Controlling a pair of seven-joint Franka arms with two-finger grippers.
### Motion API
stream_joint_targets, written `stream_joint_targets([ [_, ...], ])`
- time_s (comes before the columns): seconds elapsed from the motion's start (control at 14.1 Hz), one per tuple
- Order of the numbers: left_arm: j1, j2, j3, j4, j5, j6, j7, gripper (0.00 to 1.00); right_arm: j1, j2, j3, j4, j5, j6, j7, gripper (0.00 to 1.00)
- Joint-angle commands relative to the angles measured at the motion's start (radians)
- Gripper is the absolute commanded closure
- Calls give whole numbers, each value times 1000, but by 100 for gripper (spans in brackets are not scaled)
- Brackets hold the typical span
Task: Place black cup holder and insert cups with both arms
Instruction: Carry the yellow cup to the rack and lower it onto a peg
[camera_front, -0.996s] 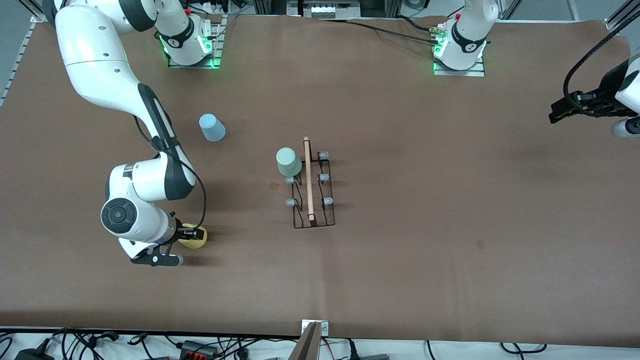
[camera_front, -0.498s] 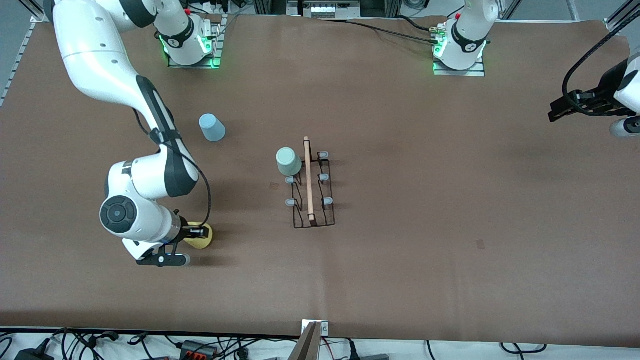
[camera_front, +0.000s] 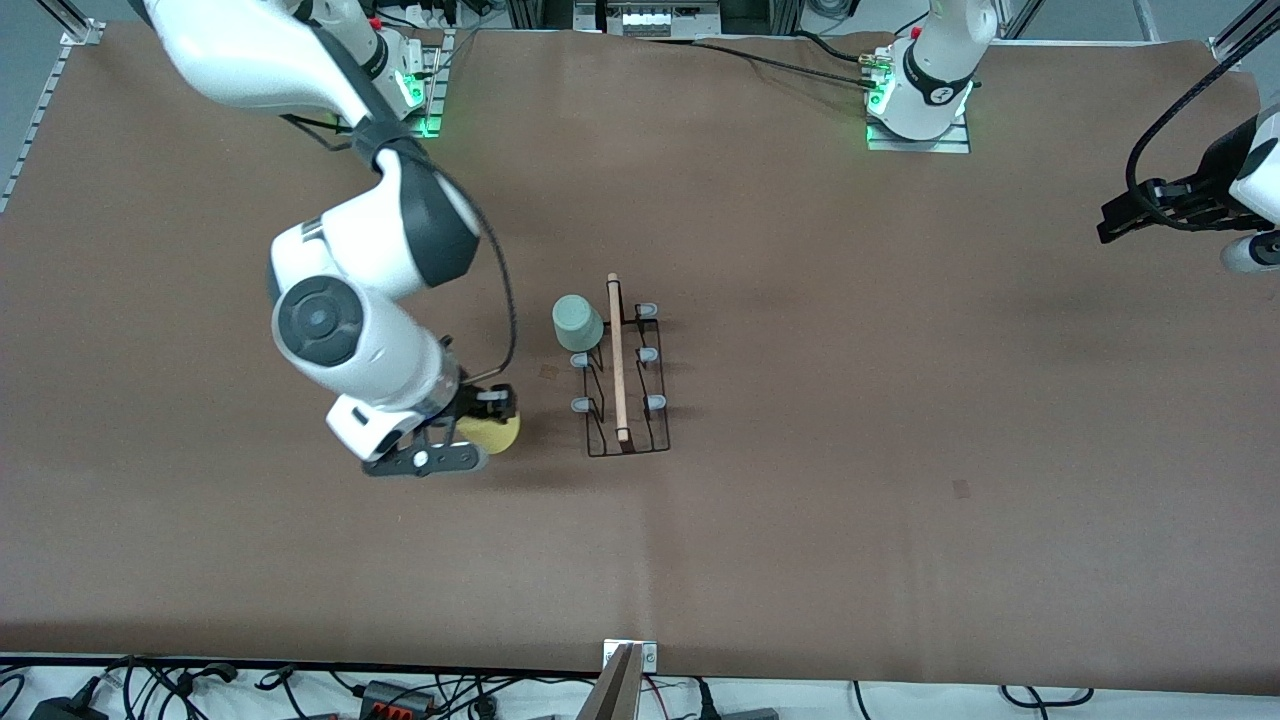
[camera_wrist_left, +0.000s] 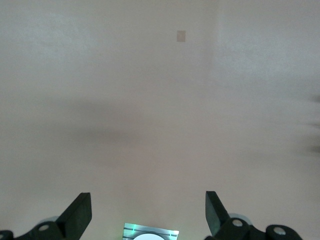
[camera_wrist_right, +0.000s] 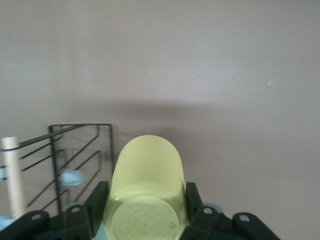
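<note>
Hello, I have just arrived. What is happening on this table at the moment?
The right gripper has its jaws shut on the yellow cup and holds it in the air beside the black cup holder, toward the right arm's end of the table. The mint green cup already sits on one peg of the holder. The left gripper waits with open jaws over bare table at the left arm's end.

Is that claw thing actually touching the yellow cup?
Touching. The right wrist view shows the right gripper with a finger pressed against each side of the yellow cup.
</note>
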Motion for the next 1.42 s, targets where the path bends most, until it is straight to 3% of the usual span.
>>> stream_joint_targets([
  [0.0, 7, -6, -3, 8, -3, -8, 4, 0, 59, 7, -7, 5, 10, 26, 120, 79],
  [1.35, 7, -1, 2, 8, -3, -10, 4, 0, 119, 128, -5, 0, 13, 190, 178, 79],
])
